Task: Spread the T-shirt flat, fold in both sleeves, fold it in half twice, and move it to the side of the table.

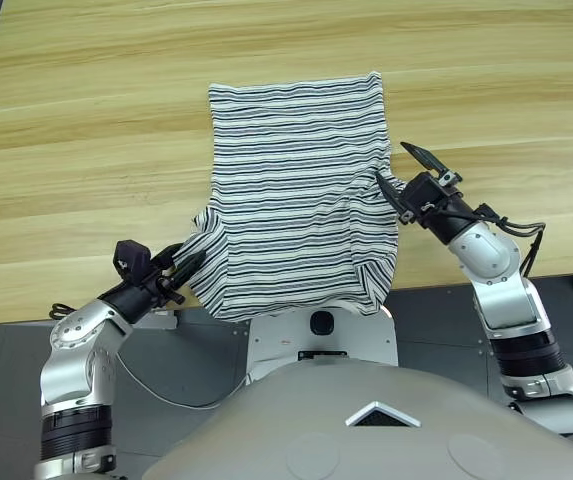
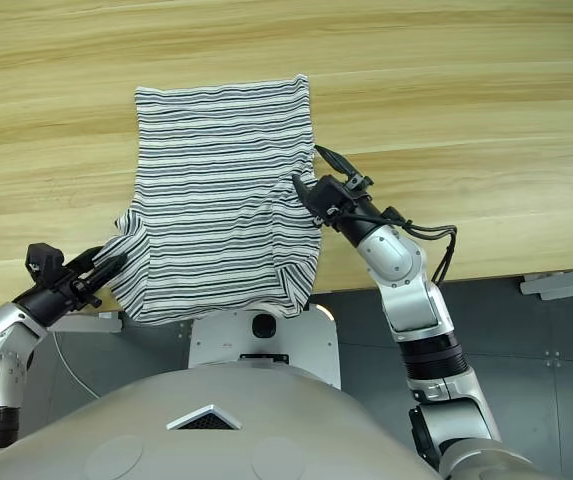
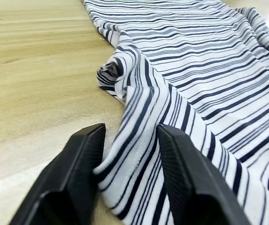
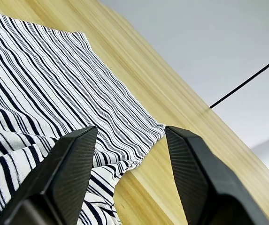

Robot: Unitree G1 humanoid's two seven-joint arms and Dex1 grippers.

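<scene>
Fabric of the striped T-shirt [image 1: 296,180] spills just over the near edge of the wooden worktop [image 1: 86,120], right in front of me, and its near right corner is rumpled. At the near left corner I have the left gripper [image 1: 191,264] low by the worktop's edge. Its jaws are closing on a raised ridge of cloth drawn out to a point from the bunched left side of the garment. In the left wrist view that ridge fills the gap between the two black fingers [image 3: 181,168]. Farther in, the right gripper [image 1: 390,161] sits at the T-shirt's right edge, about halfway along it. Its jaws are released and spread wide, one over the cloth's border and the other over bare wood. From there on the T-shirt lies mostly flat. Its long axis runs from my side straight away across the worktop, and the stripes cross that axis. The far edge is straight, a little tilted, and sits well inside the worktop with bare wood beyond it. Which end carries the neck I cannot tell.
</scene>
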